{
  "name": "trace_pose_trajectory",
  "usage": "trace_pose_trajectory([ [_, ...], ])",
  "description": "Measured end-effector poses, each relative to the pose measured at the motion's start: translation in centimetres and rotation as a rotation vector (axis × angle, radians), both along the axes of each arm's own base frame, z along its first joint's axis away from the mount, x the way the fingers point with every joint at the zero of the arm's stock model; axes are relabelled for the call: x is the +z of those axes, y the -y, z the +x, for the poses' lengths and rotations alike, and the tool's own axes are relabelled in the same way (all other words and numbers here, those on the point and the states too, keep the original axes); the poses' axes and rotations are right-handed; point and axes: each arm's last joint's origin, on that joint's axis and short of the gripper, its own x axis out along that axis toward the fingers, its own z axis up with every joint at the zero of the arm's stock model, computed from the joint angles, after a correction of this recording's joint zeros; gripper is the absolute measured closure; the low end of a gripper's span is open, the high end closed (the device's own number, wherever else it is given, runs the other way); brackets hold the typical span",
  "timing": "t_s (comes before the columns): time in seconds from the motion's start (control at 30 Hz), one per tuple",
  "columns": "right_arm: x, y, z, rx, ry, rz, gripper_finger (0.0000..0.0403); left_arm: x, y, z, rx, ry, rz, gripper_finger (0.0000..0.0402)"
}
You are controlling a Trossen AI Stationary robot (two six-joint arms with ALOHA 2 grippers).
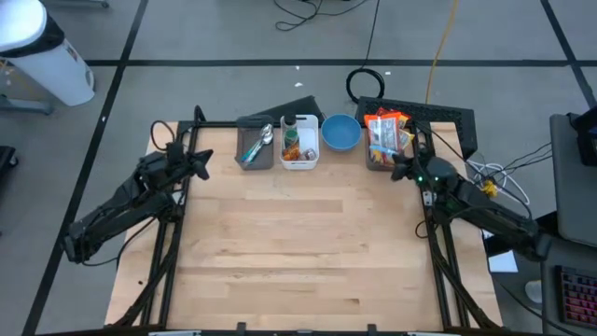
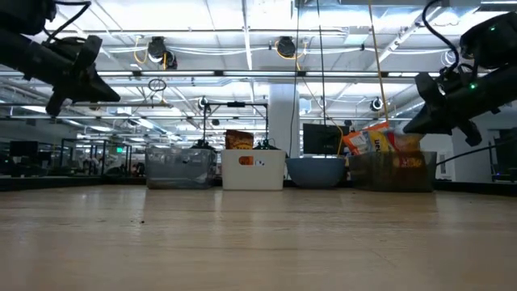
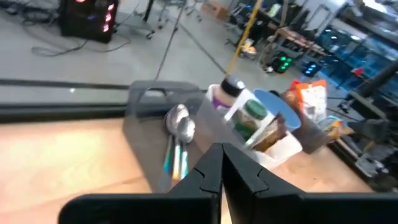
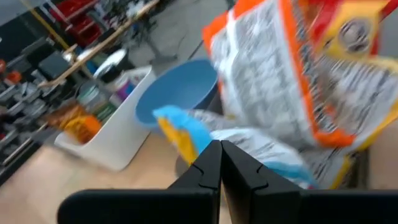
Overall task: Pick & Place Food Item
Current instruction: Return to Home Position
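Four containers stand in a row along the table's far edge. A grey bin (image 1: 254, 147) holds spoons (image 3: 179, 127). A white bin (image 1: 298, 143) holds jars and bottles (image 3: 245, 115). Beside it stand a blue bowl (image 1: 340, 132) and a grey bin (image 1: 385, 154) with snack bags (image 4: 280, 74) standing upright in it. My left gripper (image 1: 207, 157) hovers shut and empty above the table's far left, short of the spoon bin. My right gripper (image 1: 397, 169) hovers shut and empty just in front of the snack bin, its tips (image 4: 219, 163) pointing at the bags.
The wooden tabletop (image 1: 298, 252) stretches bare from the bins to the near edge. Dark frame rails (image 1: 173, 243) run along both sides. A black board (image 1: 438, 117) lies behind the snack bin, and cables (image 1: 494, 177) trail off the table's right.
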Motion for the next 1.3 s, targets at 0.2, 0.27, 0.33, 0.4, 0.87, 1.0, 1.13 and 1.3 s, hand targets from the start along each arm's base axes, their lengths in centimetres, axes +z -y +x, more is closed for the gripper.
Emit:
trace_pose_trajectory([
  [0.2, -0.2, 0.0, 0.3, 0.021, 0.035, 0.070, 0.0403, -0.6, 0.1, -0.2, 0.020, -0.040, -0.047, 0.0385],
  [0.27, 0.3, 0.1, 0.4, 0.015, 0.093, 0.046, 0.0403, -0.5, 0.1, -0.2, 0.025, -0.042, -0.035, 0.0393],
  [0.33, 1.0, 0.3, 0.6, 0.019, 0.146, -0.014, 0.0403, -0.6, 0.0, -0.1, 0.034, -0.023, -0.007, 0.0397],
  [0.4, 1.8, 0.4, 0.7, 0.008, 0.183, -0.094, 0.0403, -1.5, -0.2, 0.1, 0.034, 0.003, 0.005, 0.0394],
  [0.87, 4.6, 0.2, 1.0, 0.071, 0.318, -0.366, 0.0403, -2.6, -0.4, 0.7, -0.013, 0.177, 0.092, 0.0380],
  [1.0, 5.2, -0.2, 1.3, 0.111, 0.309, -0.446, 0.0403, -3.0, -0.3, 0.7, -0.052, 0.143, 0.059, 0.0386],
  [1.13, 4.8, -0.8, 2.1, 0.196, 0.265, -0.432, 0.0403, -3.3, -0.2, 0.8, -0.082, 0.137, 0.023, 0.0397],
  [1.3, 4.1, -2.0, 3.3, 0.352, 0.195, -0.417, 0.0403, -3.3, -0.2, 0.8, -0.093, 0.157, 0.003, 0.0382],
])
